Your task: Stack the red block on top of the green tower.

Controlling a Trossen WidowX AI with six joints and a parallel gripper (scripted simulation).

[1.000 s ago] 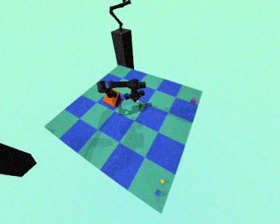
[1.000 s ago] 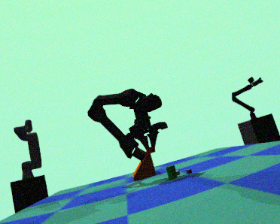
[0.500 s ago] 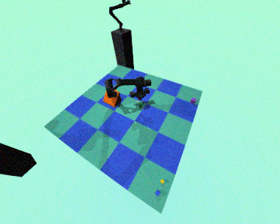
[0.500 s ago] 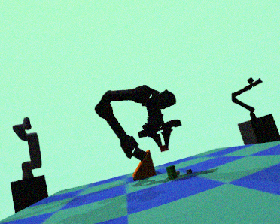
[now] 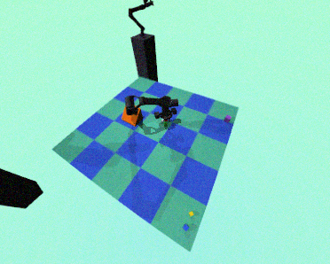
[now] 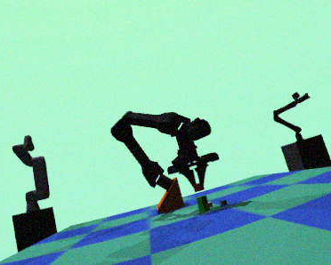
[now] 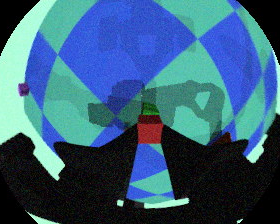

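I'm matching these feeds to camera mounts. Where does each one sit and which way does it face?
Top: high, angled down on the checkered floor; whole arm shows.
Exterior: low at floor level, side-on; arm, pincer above green tower.
Wrist: on the arm, facing down; fingers hold red block.
All share block and tower.
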